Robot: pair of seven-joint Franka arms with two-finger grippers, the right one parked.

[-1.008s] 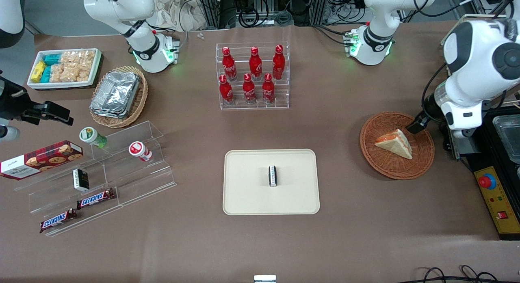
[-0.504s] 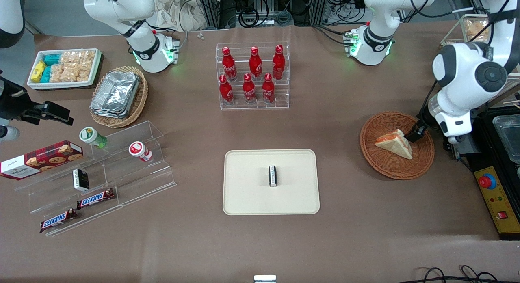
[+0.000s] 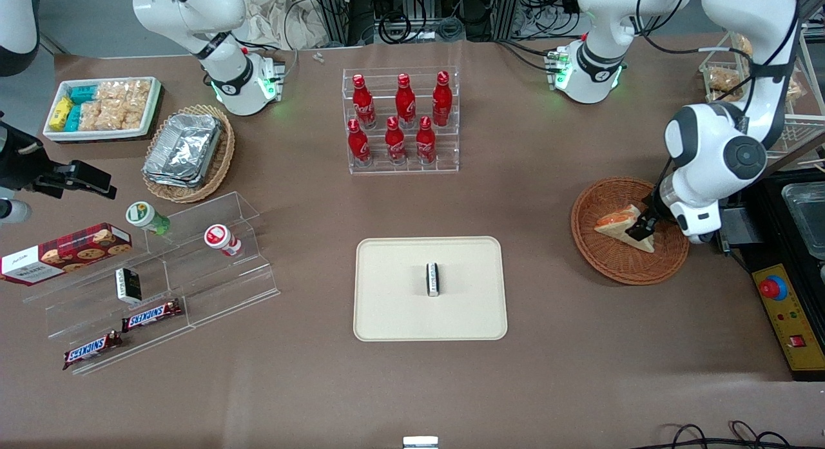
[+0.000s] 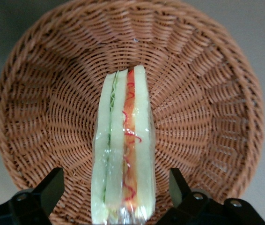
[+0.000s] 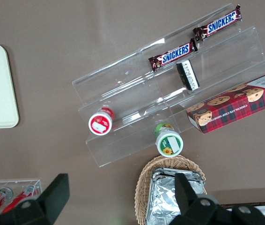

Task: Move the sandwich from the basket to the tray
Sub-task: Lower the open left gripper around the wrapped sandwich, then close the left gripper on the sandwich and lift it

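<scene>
Nothing is moved yet: the sandwich (image 4: 123,150) lies in the basket (image 4: 207,75), well apart from the tray (image 3: 393,314), while the gripper (image 4: 116,199) hovers with fingers (image 4: 53,185) spread wide astride it, holding nothing.

We see a broad table (image 3: 554,384) under a matte brown cover, evenly lit. At twelve o'clock, off its edge, stand aluminium frame posts (image 3: 335,11) and black cables (image 3: 399,24); grey floor (image 3: 84,24) shows at eleven.
</scene>
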